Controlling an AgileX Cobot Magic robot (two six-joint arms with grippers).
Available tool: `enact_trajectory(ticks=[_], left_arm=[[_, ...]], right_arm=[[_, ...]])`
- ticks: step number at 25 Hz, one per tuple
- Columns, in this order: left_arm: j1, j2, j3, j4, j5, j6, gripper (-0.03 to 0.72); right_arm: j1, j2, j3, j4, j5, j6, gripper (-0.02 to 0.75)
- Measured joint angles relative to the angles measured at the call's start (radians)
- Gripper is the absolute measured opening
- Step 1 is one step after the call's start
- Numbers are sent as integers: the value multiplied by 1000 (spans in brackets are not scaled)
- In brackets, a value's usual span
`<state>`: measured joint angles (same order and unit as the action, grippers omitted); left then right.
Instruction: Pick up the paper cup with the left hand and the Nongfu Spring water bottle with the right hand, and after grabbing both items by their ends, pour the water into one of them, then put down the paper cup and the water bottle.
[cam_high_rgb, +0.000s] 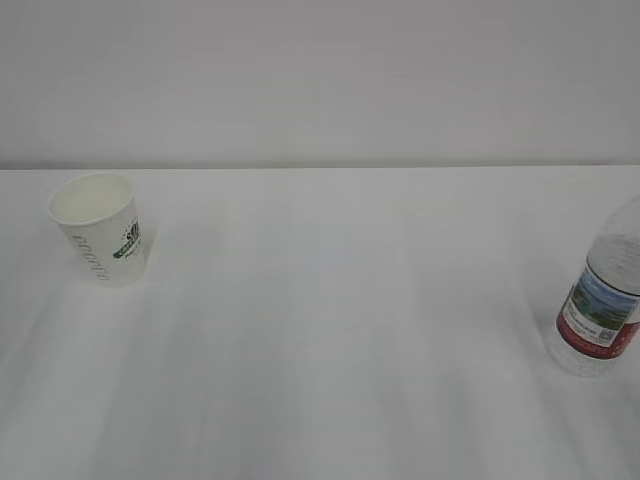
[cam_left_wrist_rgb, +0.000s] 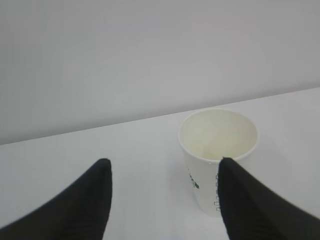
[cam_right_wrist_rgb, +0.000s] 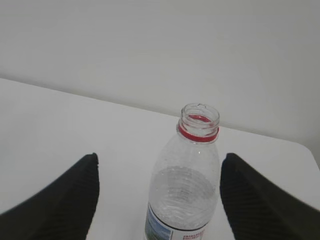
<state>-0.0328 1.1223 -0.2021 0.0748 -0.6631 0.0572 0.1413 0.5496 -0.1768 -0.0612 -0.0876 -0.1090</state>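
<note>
One paper cup (cam_high_rgb: 98, 231): upright, far left of white desk (cam_high_rgb: 330, 330), nothing held in it visible. One Nongfu Spring water bottle (cam_high_rgb: 603, 300): upright, right edge, uncapped, part-filled with water (cam_right_wrist_rgb: 182, 192). Items well apart. Left hand (cam_left_wrist_rgb: 162, 165): jaws spread, cup just ahead, right finger overlapping it. Right hand (cam_right_wrist_rgb: 159, 162): jaws spread, short of bottle, gripping nothing.

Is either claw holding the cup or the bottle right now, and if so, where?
Nothing is held. The left claw is open near the paper cup; the right claw is open short of the water bottle.
</note>
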Motion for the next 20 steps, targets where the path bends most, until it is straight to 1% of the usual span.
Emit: enact_trajectory(ticks=[4, 9, 12, 16, 20], left_arm=[[-13, 51, 2, 5, -50, 0, 486], [-69, 167, 2, 5, -122, 0, 485], [-97, 278, 2, 5, -184, 0, 484], [-131, 400, 7, 5, -308, 0, 484], [-137, 484, 64, 1, -456, -31, 484]], right_arm=[[0, 0, 13, 17, -34, 0, 568], [0, 35, 14, 19, -65, 0, 568], [0, 73, 14, 19, -102, -6, 568], [0, 109, 14, 19, -156, -12, 568], [0, 142, 15, 19, -187, -21, 568]])
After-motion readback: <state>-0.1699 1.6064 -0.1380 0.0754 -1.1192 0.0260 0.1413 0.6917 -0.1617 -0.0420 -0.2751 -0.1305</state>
